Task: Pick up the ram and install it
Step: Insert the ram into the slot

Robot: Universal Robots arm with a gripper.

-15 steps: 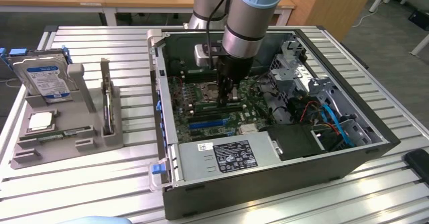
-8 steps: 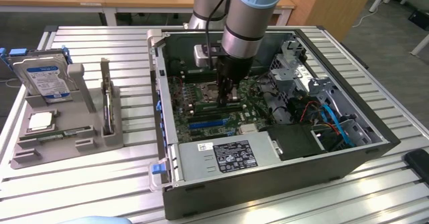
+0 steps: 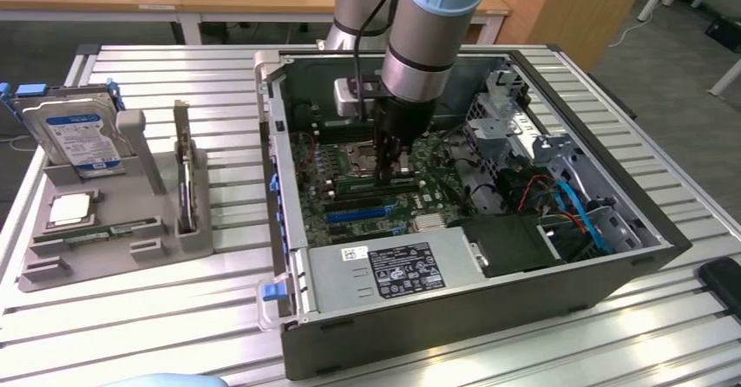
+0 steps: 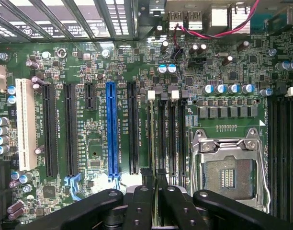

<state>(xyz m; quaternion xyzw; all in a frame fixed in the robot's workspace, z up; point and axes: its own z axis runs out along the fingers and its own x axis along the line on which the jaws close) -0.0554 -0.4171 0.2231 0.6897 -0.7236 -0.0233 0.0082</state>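
The ram (image 4: 152, 134) shows edge-on in the wrist view as a thin pale line. It stands upright in the first memory slot, beside the empty black slots (image 4: 173, 139) and the open processor socket (image 4: 228, 177). My gripper (image 4: 153, 173) is shut on the ram's middle, one black finger (image 4: 145, 178) on each side. In the exterior view the gripper (image 3: 390, 172) reaches straight down into the open computer case (image 3: 463, 318), its tips at the motherboard (image 3: 347, 187). A second green stick (image 3: 110, 230) lies in the grey holder (image 3: 116, 257).
The holder on the exterior view's left also carries a hard drive (image 3: 81, 135), a silver processor (image 3: 69, 209) and an upright card (image 3: 183, 170). Inside the case are a power supply (image 3: 394, 270), drive cages (image 3: 521, 131) and blue and orange cables (image 3: 573, 209). A blue expansion slot (image 4: 112, 129) lies beside the memory slots.
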